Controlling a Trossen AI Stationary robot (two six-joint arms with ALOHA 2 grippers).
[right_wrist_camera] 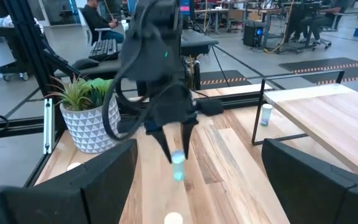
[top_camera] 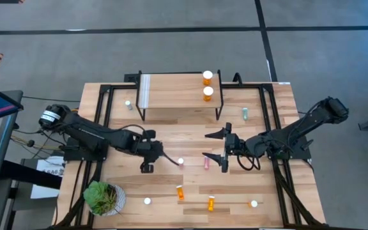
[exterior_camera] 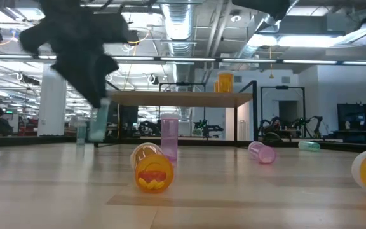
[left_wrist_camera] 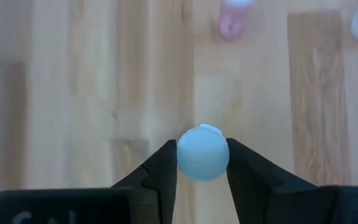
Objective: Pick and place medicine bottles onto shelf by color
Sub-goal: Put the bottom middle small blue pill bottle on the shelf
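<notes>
My left gripper (top_camera: 147,165) points down over the table's middle left and is shut on a pale green bottle (exterior_camera: 98,122) with a white cap (left_wrist_camera: 202,154). My right gripper (top_camera: 217,147) is open and empty at the table's middle, facing the left gripper; in its wrist view its fingers stand wide apart (right_wrist_camera: 197,186). The shelf (top_camera: 171,96) stands at the far middle with two orange bottles (top_camera: 207,85) upright on its right end. Loose bottles lie or stand about the table: pink (top_camera: 206,163), orange (top_camera: 180,191), pale green (top_camera: 245,113). My left gripper pinches the bottle's white cap (left_wrist_camera: 226,155) between its two fingers, which come from above and point down. The bottle hangs upright below the fingers (right_wrist_camera: 178,167). I cannot tell whether its base is on the table.
A potted plant (top_camera: 104,198) stands at the near left corner. An upright pink bottle (exterior_camera: 169,137) stands between the grippers. Near the front edge are two orange bottles (top_camera: 211,204) and upright white-capped bottles (top_camera: 147,200), (top_camera: 254,204). A pale green bottle (top_camera: 128,103) stands left of the shelf.
</notes>
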